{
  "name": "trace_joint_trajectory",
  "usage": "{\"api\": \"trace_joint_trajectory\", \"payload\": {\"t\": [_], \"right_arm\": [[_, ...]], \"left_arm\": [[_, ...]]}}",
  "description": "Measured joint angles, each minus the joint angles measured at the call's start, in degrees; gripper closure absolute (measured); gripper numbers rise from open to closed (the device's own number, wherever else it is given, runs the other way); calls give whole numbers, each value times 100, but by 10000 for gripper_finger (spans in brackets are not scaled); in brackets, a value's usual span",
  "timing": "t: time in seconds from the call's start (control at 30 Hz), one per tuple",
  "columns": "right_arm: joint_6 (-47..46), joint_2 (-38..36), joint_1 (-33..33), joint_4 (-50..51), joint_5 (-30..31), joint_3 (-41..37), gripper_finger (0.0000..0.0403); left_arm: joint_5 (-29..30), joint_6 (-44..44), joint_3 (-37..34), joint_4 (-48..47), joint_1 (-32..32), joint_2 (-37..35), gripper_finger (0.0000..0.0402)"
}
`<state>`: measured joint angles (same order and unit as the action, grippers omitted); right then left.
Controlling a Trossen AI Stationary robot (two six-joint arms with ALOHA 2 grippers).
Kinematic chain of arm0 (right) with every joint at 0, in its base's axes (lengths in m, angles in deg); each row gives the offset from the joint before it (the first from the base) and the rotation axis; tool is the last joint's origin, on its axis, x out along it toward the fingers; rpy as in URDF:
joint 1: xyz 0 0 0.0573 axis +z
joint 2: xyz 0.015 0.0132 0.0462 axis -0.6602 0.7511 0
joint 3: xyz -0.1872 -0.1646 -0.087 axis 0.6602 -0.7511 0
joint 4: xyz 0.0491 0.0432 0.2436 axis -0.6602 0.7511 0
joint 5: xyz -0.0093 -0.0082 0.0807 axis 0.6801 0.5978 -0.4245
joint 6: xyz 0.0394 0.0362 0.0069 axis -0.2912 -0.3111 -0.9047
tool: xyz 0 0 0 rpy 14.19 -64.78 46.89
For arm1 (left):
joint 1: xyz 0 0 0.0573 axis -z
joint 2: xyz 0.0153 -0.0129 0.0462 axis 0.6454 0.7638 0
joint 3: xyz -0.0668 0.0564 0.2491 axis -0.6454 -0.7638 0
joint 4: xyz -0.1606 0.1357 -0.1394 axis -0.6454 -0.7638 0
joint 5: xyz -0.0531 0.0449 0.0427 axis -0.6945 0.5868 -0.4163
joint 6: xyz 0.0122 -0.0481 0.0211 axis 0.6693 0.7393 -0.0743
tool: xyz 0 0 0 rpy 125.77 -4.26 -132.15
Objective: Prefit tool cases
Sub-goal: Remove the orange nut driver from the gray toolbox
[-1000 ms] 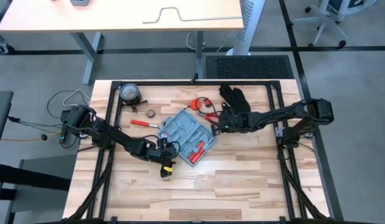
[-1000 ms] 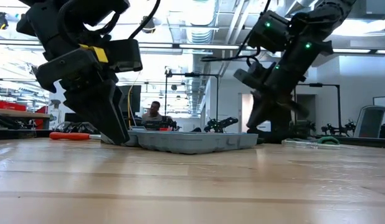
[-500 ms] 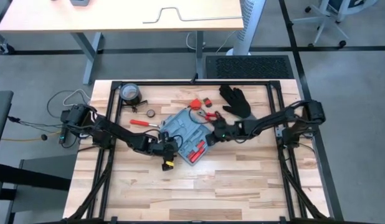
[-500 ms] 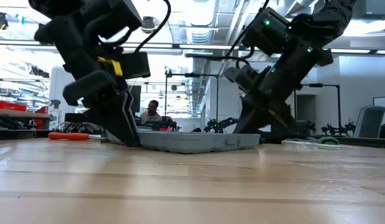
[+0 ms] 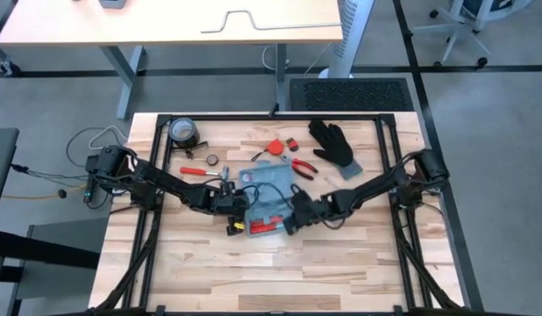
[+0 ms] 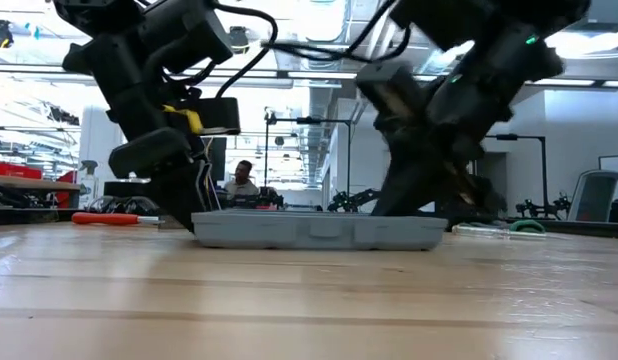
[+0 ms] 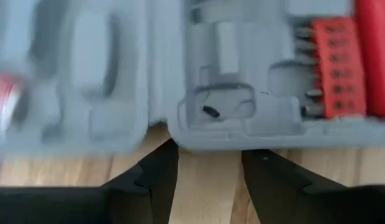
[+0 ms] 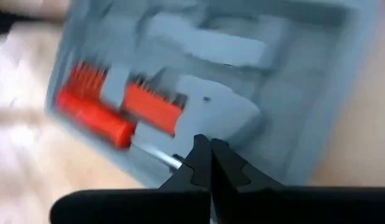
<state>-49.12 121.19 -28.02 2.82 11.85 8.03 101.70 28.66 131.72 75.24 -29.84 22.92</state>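
Lying flat near the middle of the table, open and face up: light-blue case, grey-blue moulded slots showing, a red screwdriver handle and an orange-red bit holder seated inside

Flanked by both arms, left gripper at the case's left edge, right gripper at its right front corner

Left gripper fingers spread apart with bare wood between them, tips just at the case rim, holding nothing; touching or a hair short, cannot tell

Right gripper fingers pressed together to a single point, nothing between them, tip over the case edge beside the screwdriver shaft

Seen level across the table, case sitting flat on the wood as a low grey slab, left gripper coming down at one end, right gripper at the other

Scattered behind the case on the far half of the table: black glove toward the right, red-handled pliers just beside it, two small red pieces, a red-handled screwdriver to the left, a small round dark item, a roll of tape at the far left corner

Beyond the table, a seated person in the room behind
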Motion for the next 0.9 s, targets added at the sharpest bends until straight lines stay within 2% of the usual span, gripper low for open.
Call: {"api": "trace_joint_trajectory", "payload": {"t": [0.23, 0.43, 0.6, 0.73, 0.8, 0.9], "right_arm": [[34, -139, 462, 13, 135, 17, 388], [584, -432, 438, 53, 45, 17, 325], [1290, -613, 263, 311, -441, 17, 261], [1859, -614, 91, 576, -1201, 17, 216], [2168, -598, 16, 578, -1522, 17, 201], [2494, -598, -32, 577, -1683, 17, 192]], "left_arm": [[22, 53, 12, 95, 83, 16, 234], [-301, 39, 12, 72, 83, -20, 234], [-463, -111, 12, -13, 146, -67, 234], [-510, -180, 10, -82, 183, -99, 234], [-516, -178, 10, -91, 185, -99, 234], [-551, -108, 10, -102, 185, -103, 234]]}}
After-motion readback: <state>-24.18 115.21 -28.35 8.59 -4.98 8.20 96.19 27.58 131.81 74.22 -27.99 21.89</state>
